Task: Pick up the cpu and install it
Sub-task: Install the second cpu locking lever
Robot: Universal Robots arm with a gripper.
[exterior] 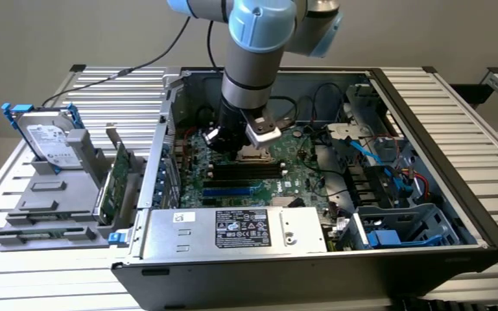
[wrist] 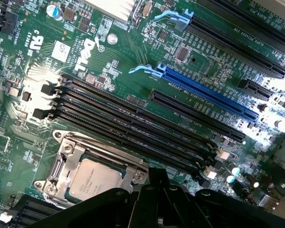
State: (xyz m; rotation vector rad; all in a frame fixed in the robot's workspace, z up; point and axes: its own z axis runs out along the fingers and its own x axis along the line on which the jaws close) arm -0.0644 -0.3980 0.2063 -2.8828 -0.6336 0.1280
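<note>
The jaws (exterior: 251,144) are pressed together just above the cpu (wrist: 92,176) lying in its socket (wrist: 61,164); a sideways nudge risks bent pins.

The arm (exterior: 251,61) is a grey metal tube with light blue plastic caps at its joints. A black end effector (exterior: 236,139) carries a silvery-white block on one side.
</note>
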